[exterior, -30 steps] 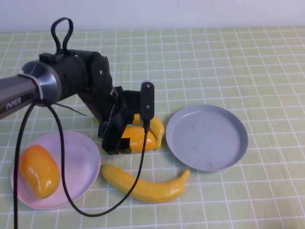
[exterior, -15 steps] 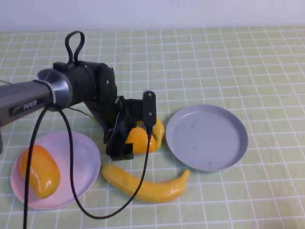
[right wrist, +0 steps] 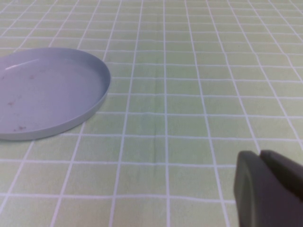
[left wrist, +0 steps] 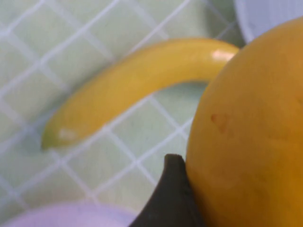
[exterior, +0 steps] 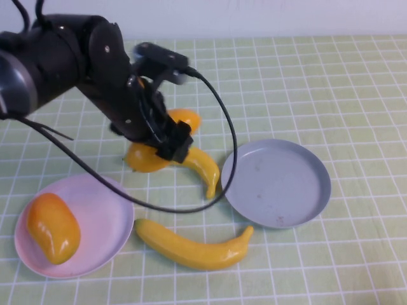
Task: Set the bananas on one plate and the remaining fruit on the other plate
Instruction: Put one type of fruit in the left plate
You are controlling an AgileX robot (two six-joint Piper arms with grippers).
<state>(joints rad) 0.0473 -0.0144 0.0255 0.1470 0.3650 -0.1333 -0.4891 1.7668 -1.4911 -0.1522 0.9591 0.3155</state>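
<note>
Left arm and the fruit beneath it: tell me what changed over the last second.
The left gripper, clamped on the plump orange-yellow oval fruit, rose straight up, lifting the fruit off the table and uncovering the curved yellow banana behind it. Unchanged: the other oval fruit on the pale pink plate, the front banana, the empty grey-blue plate, and the shut right gripper near it.

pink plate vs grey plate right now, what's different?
Colour: the pink plate is pale lilac-pink, the grey plate grey-blue.
Load: the pink plate carries one mango; the grey plate holds no fruit.
Position: the pink plate sits at the table's near left, the grey plate right of centre.
Shared: both are round, shallow, rimmed and look similar in size. The left gripper grips the second mango above the cloth; the right gripper is parked, shut.
</note>
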